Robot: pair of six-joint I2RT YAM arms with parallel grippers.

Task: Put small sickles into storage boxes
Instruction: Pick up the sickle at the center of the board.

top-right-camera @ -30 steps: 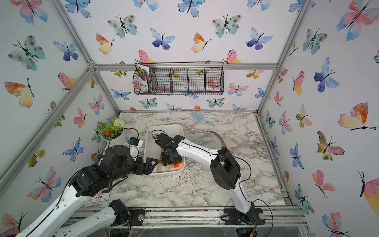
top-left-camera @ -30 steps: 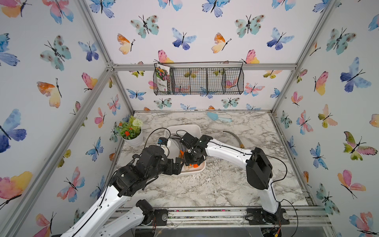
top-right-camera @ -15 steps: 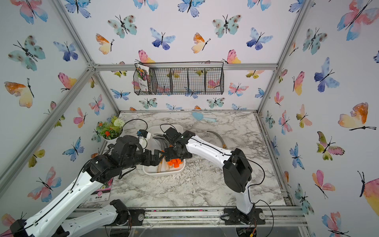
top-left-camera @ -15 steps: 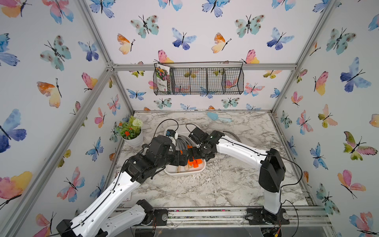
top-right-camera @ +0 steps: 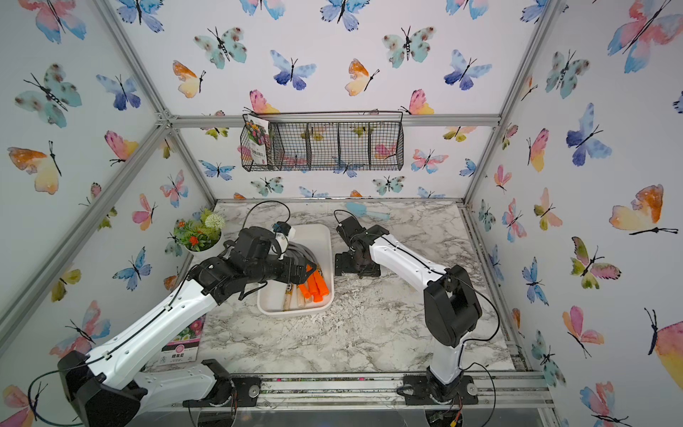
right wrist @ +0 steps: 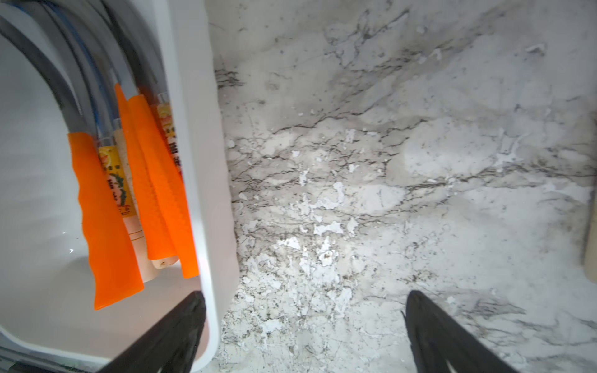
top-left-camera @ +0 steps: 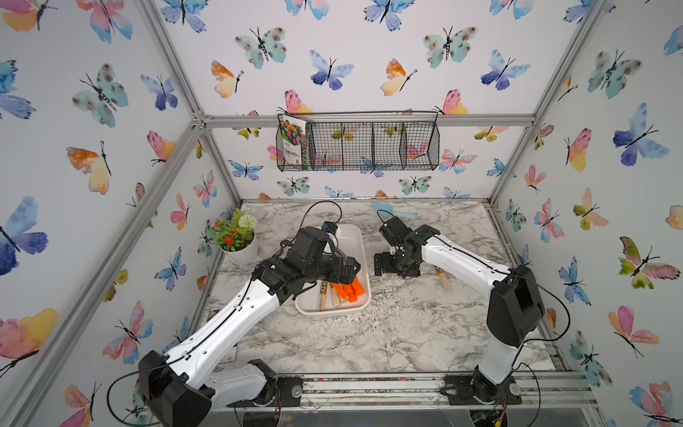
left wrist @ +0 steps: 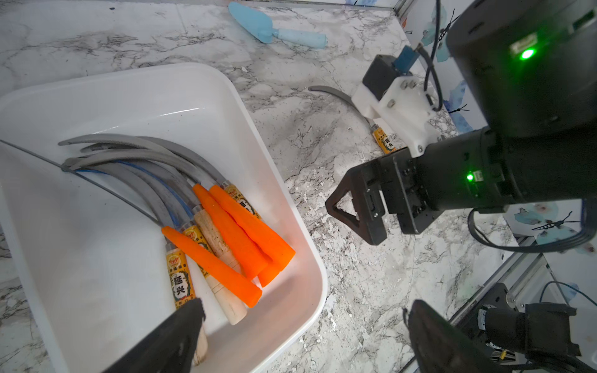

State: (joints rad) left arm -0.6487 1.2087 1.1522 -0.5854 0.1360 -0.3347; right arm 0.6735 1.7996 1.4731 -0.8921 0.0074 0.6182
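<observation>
**Top views:** change in the last second: the right claw [top-left-camera: 382, 264] was down inside the tray [top-left-camera: 334, 314] over the orange handles. Now it's out, just beside the tray's long side over bare marble, jaws wide, empty. I read that as the drop being done. The left claw [top-left-camera: 349, 270] has swung further in over the tray, above the handle end of the pile, also spread wide with nothing in it. The sickles [top-left-camera: 349, 290] lie bunched in the tray's near half. Both top views agree: tray [top-right-camera: 295, 312], right claw [top-right-camera: 343, 264], left claw [top-right-camera: 308, 271].

**Left wrist:** about six sickles [left wrist: 226, 226] in the tray [left wrist: 316, 268]. Three have orange handles, the rest pale wood with labels, blades fanned toward the tray's far end. The last sickle [left wrist: 384, 143] is out on the marble, well apart from the tray and beyond the right claw [left wrist: 358, 210], partly hidden by that arm's camera mount. A pale blue trowel [left wrist: 274, 27] lies past the tray's far end and isn't ours.

**Right wrist:** right claw [right wrist: 305, 306] tips stand wide, one over the tray rim [right wrist: 193, 161], the other over bare marble, nothing between them. A pale sliver at the frame edge away from the tray may be the last handle, can't confirm.

Looks like one pick left. The right claw faces the tray with the last sickle behind it, so it should slide back over that sickle.
</observation>
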